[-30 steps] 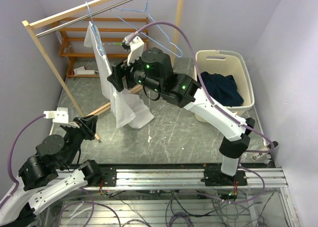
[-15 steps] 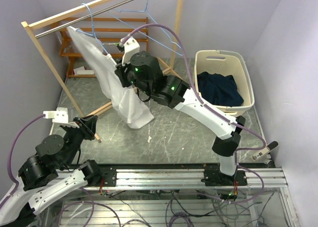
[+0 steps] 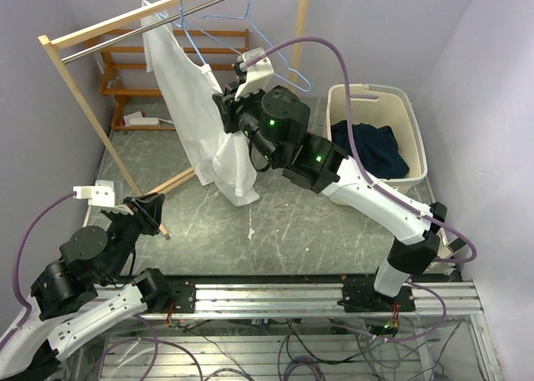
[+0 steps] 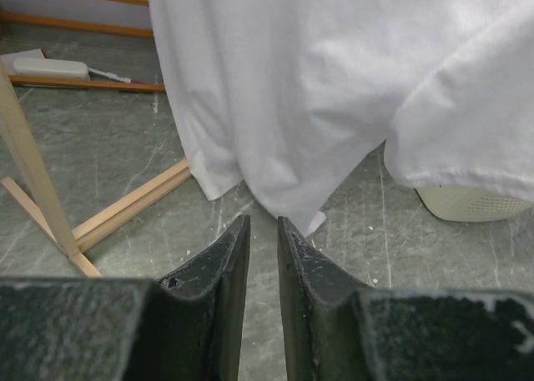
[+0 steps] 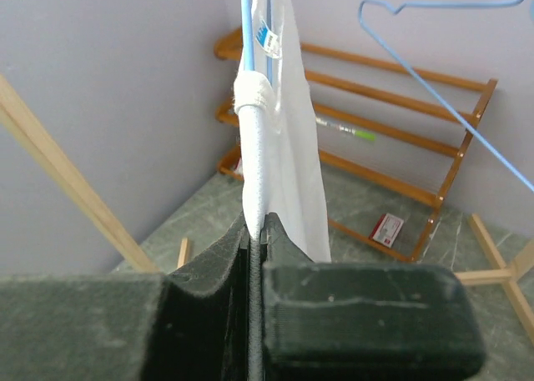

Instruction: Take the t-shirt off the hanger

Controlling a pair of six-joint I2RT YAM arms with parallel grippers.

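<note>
The white t-shirt [image 3: 196, 89] hangs from a blue wire hanger [image 3: 190, 32] lifted off the metal rail [image 3: 125, 32]. Its lower part bunches down toward the floor. My right gripper [image 3: 225, 107] is raised at the shirt's right edge and is shut on a rolled fold of its fabric. The right wrist view shows the gripper [image 5: 256, 224] clamping the t-shirt [image 5: 288, 139], with the hanger [image 5: 247, 31] wire running up above it. My left gripper [image 3: 153, 211] sits low at the near left. In its own view the gripper [image 4: 260, 224] has its jaws a narrow gap apart, holding nothing, below the t-shirt [image 4: 334, 81].
An empty blue hanger [image 3: 271, 52] hangs on the rail to the right. A cream laundry basket [image 3: 375, 92] holding a dark garment [image 3: 374, 147] stands at the right. The wooden rack's leg [image 3: 88, 106], floor brace [image 4: 125, 208] and a wooden shelf unit [image 3: 133, 60] stand behind.
My right gripper closed on the t-shirt's edge and moved right and up with it. The shirt swung out to the left and now hangs stretched toward the gripper. The left arm has not moved.
</note>
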